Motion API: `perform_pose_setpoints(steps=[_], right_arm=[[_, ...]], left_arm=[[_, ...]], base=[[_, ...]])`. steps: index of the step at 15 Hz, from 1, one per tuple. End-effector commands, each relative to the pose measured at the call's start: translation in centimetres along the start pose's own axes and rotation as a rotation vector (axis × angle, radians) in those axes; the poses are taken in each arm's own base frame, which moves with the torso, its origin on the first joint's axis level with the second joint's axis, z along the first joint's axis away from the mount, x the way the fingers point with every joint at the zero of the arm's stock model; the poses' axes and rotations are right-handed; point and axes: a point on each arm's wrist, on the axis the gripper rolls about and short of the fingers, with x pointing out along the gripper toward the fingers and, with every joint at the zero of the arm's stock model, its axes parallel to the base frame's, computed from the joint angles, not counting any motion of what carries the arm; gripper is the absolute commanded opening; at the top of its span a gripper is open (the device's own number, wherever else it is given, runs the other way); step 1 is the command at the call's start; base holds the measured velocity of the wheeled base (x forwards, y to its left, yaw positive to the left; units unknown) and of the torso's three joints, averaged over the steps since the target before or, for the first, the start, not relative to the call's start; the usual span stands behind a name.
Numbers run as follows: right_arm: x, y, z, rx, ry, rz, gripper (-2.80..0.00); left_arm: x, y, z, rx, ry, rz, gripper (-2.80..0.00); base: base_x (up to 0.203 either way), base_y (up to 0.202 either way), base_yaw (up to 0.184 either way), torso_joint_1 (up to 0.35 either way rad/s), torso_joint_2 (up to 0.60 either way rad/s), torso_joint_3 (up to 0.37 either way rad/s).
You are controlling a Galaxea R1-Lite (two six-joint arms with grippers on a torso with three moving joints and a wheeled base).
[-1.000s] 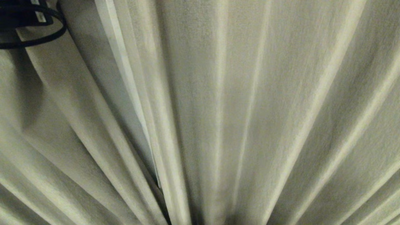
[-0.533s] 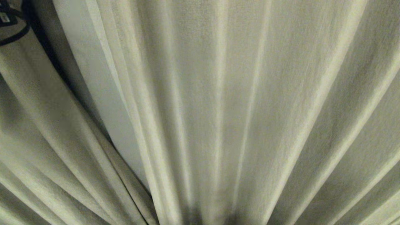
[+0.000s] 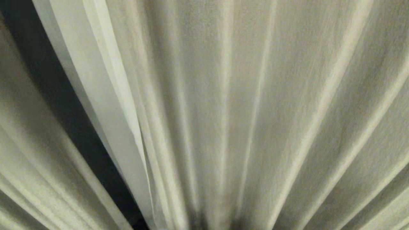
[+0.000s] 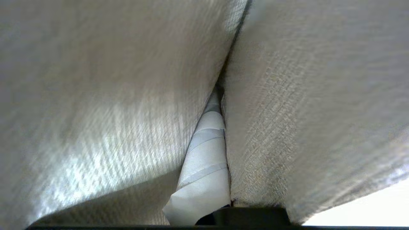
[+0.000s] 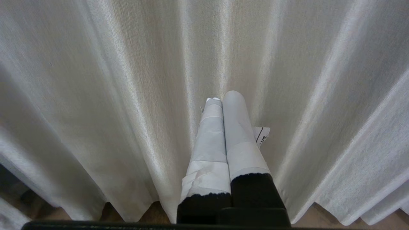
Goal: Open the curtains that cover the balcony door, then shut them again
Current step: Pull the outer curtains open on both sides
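curtains [image 3: 243, 115] — left panel drawn aside | dark gap [image 3: 73, 121] widened — black cable gone

Dim head view; motion-blurred curtains [image 4: 96, 95]; bright glare at corner.

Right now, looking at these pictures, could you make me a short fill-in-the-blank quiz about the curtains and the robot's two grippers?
1. In the head view, a dark gap shows between the cream-beige woven curtains on the ____ side.
2. The left gripper is shut on the ____.
3. The right gripper, its taped fingers pressed together, holds ____.

Missing words: left; curtains; nothing
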Motion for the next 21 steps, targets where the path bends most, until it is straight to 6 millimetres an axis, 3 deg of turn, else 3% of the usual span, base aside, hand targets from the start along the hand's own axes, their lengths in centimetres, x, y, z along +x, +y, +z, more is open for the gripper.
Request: perform_pose_setpoints(steps=[1, 21], right_arm=[[0.0, 0.0, 0.0, -0.001, 0.000, 0.000, -2.80], [0.0, 0.0, 0.0, -0.001, 0.000, 0.000, -2.80]], left_arm=[[0.3, 1.9, -0.4, -0.016, 0.023, 0.033, -2.80], [5.0, 12.4, -4.6, -0.178, 0.164, 0.136, -2.80]], base=[[0.000, 0.000, 0.000, 0.000, 0.00, 0.000], [0.000, 0.000, 0.000, 0.000, 0.00, 0.000]])
